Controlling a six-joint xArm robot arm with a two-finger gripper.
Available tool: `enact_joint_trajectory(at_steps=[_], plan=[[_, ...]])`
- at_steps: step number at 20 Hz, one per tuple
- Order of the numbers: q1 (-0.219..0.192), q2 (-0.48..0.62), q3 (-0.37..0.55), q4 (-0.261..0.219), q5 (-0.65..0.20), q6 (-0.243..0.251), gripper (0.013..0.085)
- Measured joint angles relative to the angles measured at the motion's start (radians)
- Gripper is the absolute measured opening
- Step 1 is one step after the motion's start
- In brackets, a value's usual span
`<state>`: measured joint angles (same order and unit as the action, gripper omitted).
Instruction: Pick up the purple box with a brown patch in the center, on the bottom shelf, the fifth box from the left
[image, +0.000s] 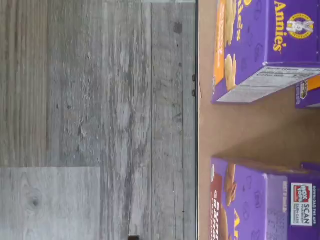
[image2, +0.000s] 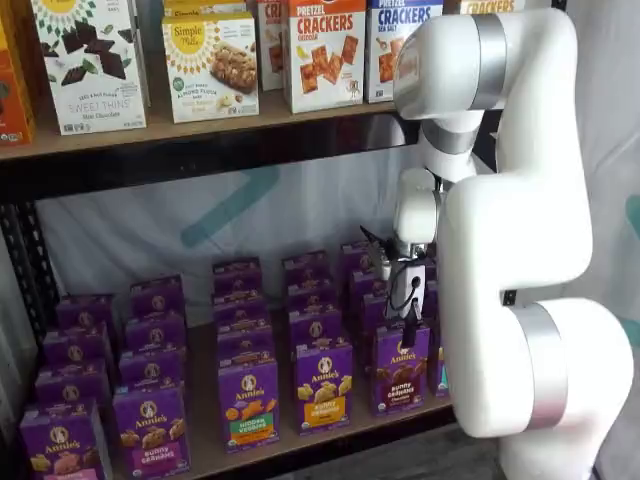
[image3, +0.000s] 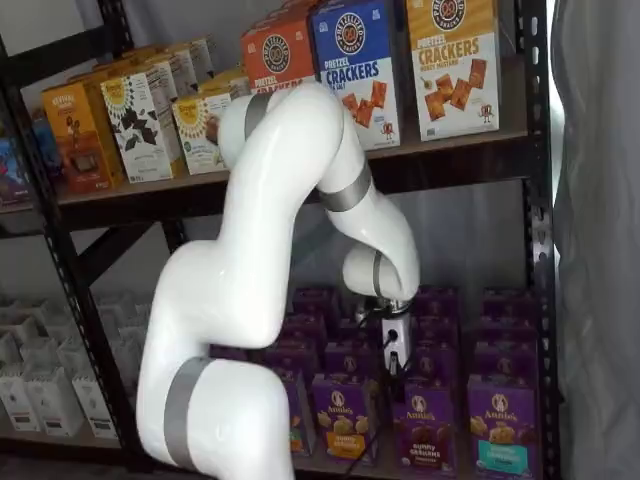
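The gripper (image2: 409, 325) hangs from the white arm just above the front row of the bottom shelf (image2: 330, 440), its black fingers seen side-on, so the frames do not show a gap; judging by its poise above the cartons it stands wide and holds nothing. Directly beneath the gripper stands the purple box (image2: 400, 369), front of its column, reading "Annie's" and "Bunny Grahams" on a dark brown band. Left of the purple box sits a yellow-banded Annie's carton (image2: 323, 386). Rows face outward for easy picking. Far above the purple box, "Pretzel Crackers" cartons (image2: 324, 52) line the upper shelf.
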<state>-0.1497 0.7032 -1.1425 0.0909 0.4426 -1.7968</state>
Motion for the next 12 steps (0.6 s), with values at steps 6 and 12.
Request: enact_joint_trajectory(at_steps=[6,12], plan=[[0.001,0.065,-0.080,-0.016,-0.002,0.016,0.0850],[0.000,0.128,-0.147,-0.092,-0.008,0.083,0.0850]])
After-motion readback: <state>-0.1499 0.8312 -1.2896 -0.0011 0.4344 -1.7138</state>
